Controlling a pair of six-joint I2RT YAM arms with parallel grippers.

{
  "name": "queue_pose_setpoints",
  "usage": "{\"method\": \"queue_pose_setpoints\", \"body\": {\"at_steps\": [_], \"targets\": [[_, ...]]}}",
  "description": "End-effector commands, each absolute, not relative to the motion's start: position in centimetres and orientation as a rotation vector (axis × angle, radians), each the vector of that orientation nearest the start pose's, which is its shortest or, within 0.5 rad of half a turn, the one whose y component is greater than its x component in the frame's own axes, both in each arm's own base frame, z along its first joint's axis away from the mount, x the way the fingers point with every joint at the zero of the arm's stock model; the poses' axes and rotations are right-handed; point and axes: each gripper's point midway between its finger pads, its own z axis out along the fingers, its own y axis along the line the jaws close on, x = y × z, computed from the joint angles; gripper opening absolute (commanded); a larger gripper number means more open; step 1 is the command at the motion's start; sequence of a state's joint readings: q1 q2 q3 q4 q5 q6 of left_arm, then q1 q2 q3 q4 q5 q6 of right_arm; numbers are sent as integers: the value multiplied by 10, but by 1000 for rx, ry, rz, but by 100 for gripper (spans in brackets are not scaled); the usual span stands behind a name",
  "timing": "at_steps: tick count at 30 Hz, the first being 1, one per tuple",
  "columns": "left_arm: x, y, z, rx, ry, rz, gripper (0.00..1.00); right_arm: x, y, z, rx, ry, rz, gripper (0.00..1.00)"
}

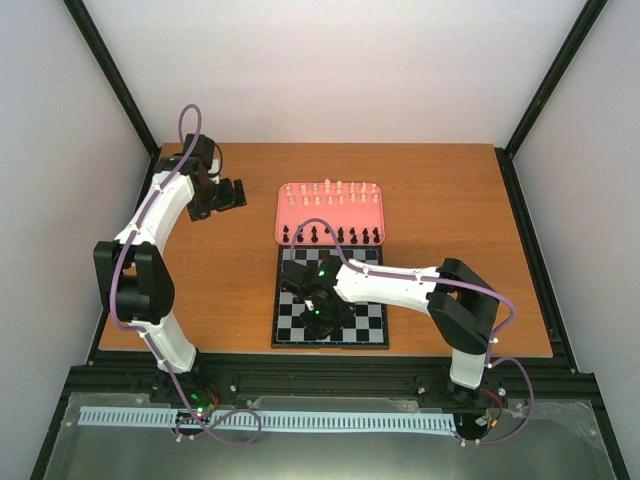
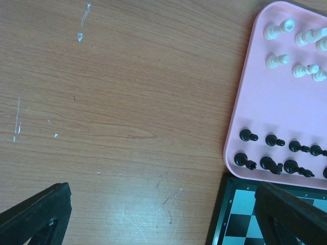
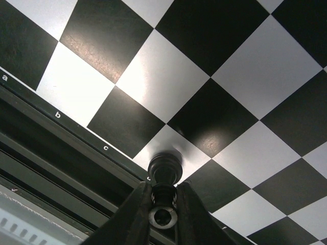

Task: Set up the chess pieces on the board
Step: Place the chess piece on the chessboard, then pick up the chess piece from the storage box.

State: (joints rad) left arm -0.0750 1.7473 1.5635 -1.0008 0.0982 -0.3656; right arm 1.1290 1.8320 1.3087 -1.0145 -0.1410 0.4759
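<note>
Evidently the right gripper (image 3: 163,191) was pressed together on a single black piece (image 3: 164,169). It pinched the piece high on its stem, so the round foot hung free to meet the board (image 3: 153,76) flat and upright. The foot sat over a light square in the row against the lettered edge, which I judged to be a home row, though whether it already touched the surface could not be told. Gripped so near the top, the piece looked liable to tip if the fingers parted unevenly. The left gripper (image 2: 163,217) was spread wide with nothing between its fingers, hovering over bare table (image 2: 127,102) beside the corner of the pink tray (image 2: 253,76). That probably kept it out of the other arm's way while near the supply. The tray lay just beyond the board's far edge, with cream pieces (image 2: 278,29) in its far rows and black pieces (image 2: 271,139) in the rows nearest the board. The held piece looked glossy, dark and slim, much narrower than its square, with a ringed collar above a wider foot; its rank could not be told.
</note>
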Motion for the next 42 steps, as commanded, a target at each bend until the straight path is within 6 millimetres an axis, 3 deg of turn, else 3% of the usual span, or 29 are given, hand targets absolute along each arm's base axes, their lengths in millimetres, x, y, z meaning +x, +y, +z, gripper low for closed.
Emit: {"method": "queue_pose_setpoints", "body": {"at_steps": [1,10,15,21,25,28,34,38,42], "targets": [[410,-49,177,-381,2693,-280,100,118,315,53,-1065,3042,163,20],[409,-49,178,-377,2693,-280,100,119,317,61,-1073,3017,182,46],[409,-49,178,-378,2695,-282,100,120,316,72,-1091,2992,180,55],[409,-49,180,-379,2693,-282,100,136,319,118,-1031,2878,206,67],[409,-49,183,-376,2689,-285,100,155,319,151,-971,2823,270,71],[408,-49,185,-375,2686,-282,100,186,310,168,-842,2808,345,71],[410,-51,189,-371,2678,-299,100,292,275,182,-542,2740,352,67],[410,-52,191,-372,2676,-309,100,349,261,174,-473,2709,273,65],[410,-53,191,-370,2675,-314,100,387,250,156,-418,2716,258,61]]}}
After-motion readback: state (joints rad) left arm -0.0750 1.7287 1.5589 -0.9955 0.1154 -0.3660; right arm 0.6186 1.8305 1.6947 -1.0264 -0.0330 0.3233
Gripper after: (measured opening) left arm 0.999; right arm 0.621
